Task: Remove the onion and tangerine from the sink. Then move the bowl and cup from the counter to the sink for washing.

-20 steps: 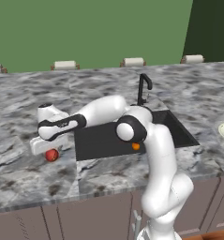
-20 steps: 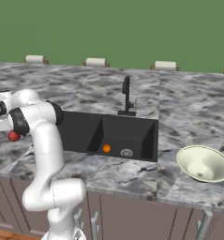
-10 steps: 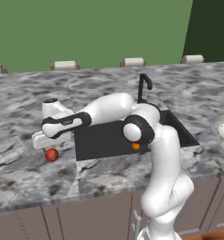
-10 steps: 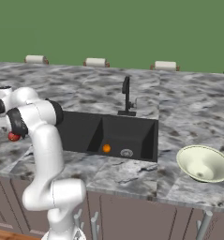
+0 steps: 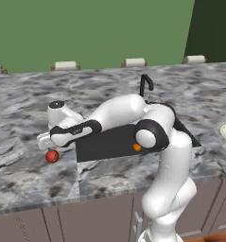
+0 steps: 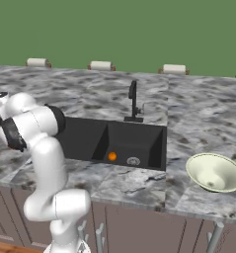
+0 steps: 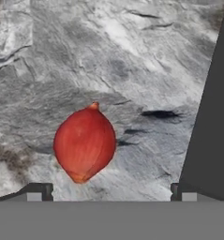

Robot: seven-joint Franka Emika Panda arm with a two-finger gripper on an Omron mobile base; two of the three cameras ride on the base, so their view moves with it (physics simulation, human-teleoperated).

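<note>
**Onion down on the counter, tangerine next**

The onion [image 7: 85,143] sits on the counter [image 5: 20,175] just left of the sink [image 5: 109,142], and the tool [image 5: 48,142] hangs right above it. In the hand view the two fingertips [image 7: 36,192] stand wide apart at the bottom edge, the onion lying free between and ahead of them, touching neither. So the tool is spread wide and holding nothing.

The onion looks settled on the marble, close to the sink's rim. To finish this step cleanly, I'd judge a straight lift upward is the way, with no sideways sweep that could nudge the round onion and send it rolling back toward the basin.

The tangerine [image 6: 112,156] lies in the sink beside the drain, well apart from the onion. It is small and round, so the fingers should straddle it squarely before closing.

The bowl [image 6: 214,173] waits on the counter to the right of the sink. I can't make out the cup.
</note>
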